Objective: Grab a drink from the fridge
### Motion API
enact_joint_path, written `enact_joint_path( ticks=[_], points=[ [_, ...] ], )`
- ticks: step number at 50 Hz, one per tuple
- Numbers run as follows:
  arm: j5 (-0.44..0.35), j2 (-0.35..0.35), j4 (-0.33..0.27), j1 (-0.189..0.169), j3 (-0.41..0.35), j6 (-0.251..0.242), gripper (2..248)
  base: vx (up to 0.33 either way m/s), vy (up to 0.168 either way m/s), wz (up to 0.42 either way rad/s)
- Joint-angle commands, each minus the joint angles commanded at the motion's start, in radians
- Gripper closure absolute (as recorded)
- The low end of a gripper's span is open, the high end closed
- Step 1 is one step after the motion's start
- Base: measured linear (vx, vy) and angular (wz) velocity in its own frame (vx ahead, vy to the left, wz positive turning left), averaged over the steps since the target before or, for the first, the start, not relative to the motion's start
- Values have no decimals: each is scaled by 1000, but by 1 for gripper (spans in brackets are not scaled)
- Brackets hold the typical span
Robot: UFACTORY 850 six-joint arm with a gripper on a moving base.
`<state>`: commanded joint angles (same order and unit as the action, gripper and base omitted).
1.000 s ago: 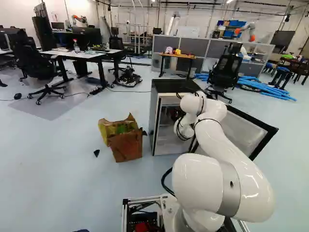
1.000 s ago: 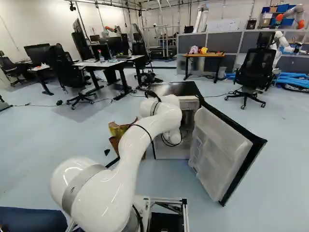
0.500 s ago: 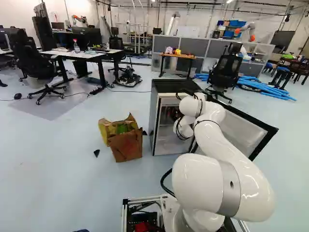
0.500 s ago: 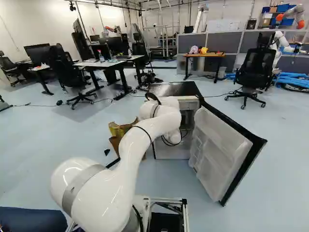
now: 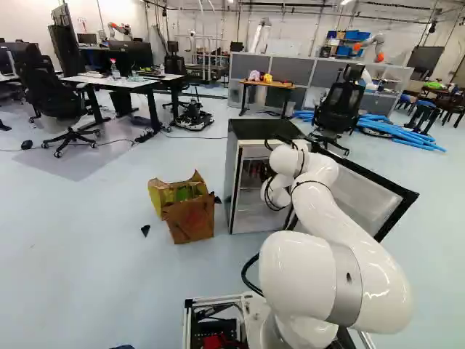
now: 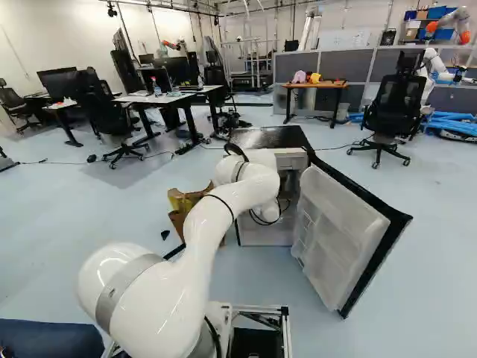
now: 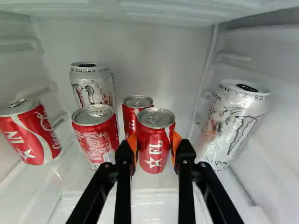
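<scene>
Inside a small fridge (image 5: 232, 178) with a black top, six drink cans stand in the wrist view. From left to right, beginning near a side wall:

- A red soda can (image 7: 30, 133) bears white lettering, a star and a pale curved band.
- Next, a tall silver energy drink can (image 7: 93, 86) has small dark print around its shoulder and a dark claw-like mark, partly hidden below.
- Close in front of it, a red soda can with a block of fine print (image 7: 96, 140) turns its small white text toward the camera.
- Then a red soda can at the back (image 7: 129, 119) shows just behind the gripped one.
- The gripper (image 7: 155, 145) pinches the front red soda can (image 7: 155, 161) upright, its orange pads (image 7: 176, 143) touching opposite sides. Large white letters and a star face the camera.
- Last, near the other side wall, a white-and-silver energy drink can (image 7: 233, 128) carries dark lettering and a jagged claw mark.

Across the left base view, left to right: a black office chair (image 5: 51, 87), a white-topped desk (image 5: 131, 83) holding a plastic bottle (image 5: 115, 71), a crumpled brown paper bag (image 5: 190, 222) on the floor, the fridge, and my white arm (image 5: 338, 218) reaching into it past the wide-open fridge door (image 5: 367, 200).
</scene>
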<state>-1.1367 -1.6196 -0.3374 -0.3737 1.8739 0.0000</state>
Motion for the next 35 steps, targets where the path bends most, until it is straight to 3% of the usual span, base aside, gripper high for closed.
enact_joint_path(
  ticks=[17, 35],
  points=[
    [0, 4, 0, -1, -7, 0, 157, 0, 0, 0],
    [0, 36, 0, -3, -62, 0, 157, 0, 0, 0]
  ],
)
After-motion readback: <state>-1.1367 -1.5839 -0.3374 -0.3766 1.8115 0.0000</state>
